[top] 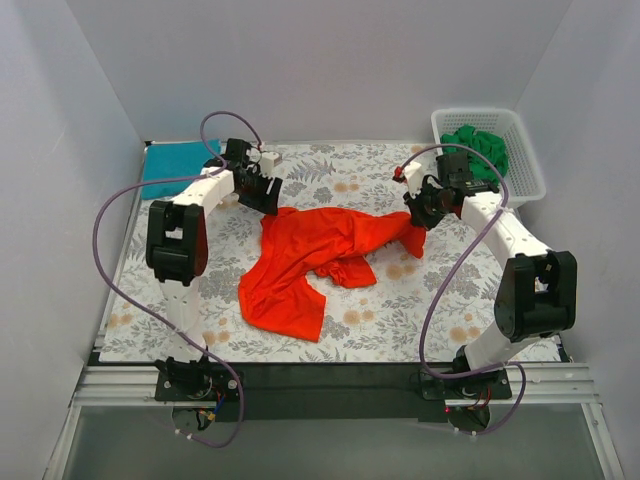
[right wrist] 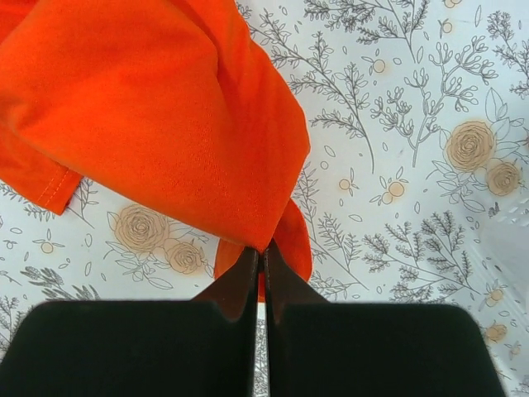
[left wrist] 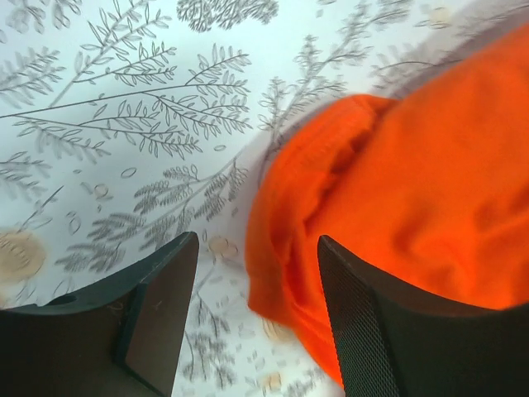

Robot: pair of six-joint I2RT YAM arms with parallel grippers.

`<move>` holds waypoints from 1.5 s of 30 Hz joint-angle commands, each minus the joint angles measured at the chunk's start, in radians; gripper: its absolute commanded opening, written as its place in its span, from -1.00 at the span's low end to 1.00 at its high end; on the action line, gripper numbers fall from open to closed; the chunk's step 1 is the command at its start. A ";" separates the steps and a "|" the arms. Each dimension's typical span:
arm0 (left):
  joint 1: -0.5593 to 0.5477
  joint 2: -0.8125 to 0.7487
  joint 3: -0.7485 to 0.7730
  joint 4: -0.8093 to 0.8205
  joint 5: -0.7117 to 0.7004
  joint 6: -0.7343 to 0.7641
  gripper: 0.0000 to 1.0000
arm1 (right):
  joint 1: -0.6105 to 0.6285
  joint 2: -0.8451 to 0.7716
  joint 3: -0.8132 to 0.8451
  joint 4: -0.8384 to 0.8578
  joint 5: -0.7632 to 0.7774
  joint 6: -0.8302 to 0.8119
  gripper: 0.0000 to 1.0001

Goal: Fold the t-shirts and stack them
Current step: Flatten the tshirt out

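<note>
Org-red tee [top: 300, 262], grey floral-print cloth [top: 400, 322]

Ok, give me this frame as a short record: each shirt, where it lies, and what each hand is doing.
orange-red t-shirt: crumpled, unfolded, middle of the floral cloth
teal t-shirt: far left corner
green t-shirt: bunched in the white basket, far right
left hand: open, over the orange-red t-shirt's edge
right hand: shut, pinching the orange-red t-shirt's fabric
folding: not yet done on the orange-red t-shirt
</note>
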 commanded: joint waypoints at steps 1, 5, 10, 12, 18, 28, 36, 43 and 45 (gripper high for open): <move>0.004 0.054 0.063 0.004 0.003 -0.033 0.18 | -0.002 0.012 0.057 -0.014 0.035 -0.038 -0.97; 0.002 0.103 0.095 -0.014 0.053 -0.035 0.09 | 0.000 0.040 0.103 -0.017 0.041 -0.049 -0.97; 0.050 0.076 0.126 -0.039 0.089 -0.052 -1.00 | -0.003 0.062 0.138 -0.034 0.079 -0.080 -0.97; 0.082 -0.017 0.103 -0.051 0.109 -0.029 -1.00 | -0.003 0.030 0.134 -0.073 0.089 -0.127 -0.97; 0.185 -0.350 -0.222 -0.180 0.195 0.273 -1.00 | 0.009 -0.148 -0.075 -0.214 -0.023 -0.271 -0.97; 0.249 -0.768 -0.929 -0.172 0.041 0.612 -0.85 | 0.202 -0.253 -0.440 -0.270 -0.045 -0.373 0.30; 0.301 -0.716 -0.684 -0.307 0.266 0.539 0.00 | 0.037 -0.230 -0.256 -0.368 -0.166 -0.350 0.65; 0.200 -0.489 -0.442 -0.209 0.301 0.292 0.05 | -0.138 -0.023 -0.121 -0.436 -0.233 -0.324 0.20; 0.162 -0.413 -0.391 -0.178 0.285 0.237 0.08 | -0.138 0.015 -0.107 -0.434 -0.233 -0.305 0.20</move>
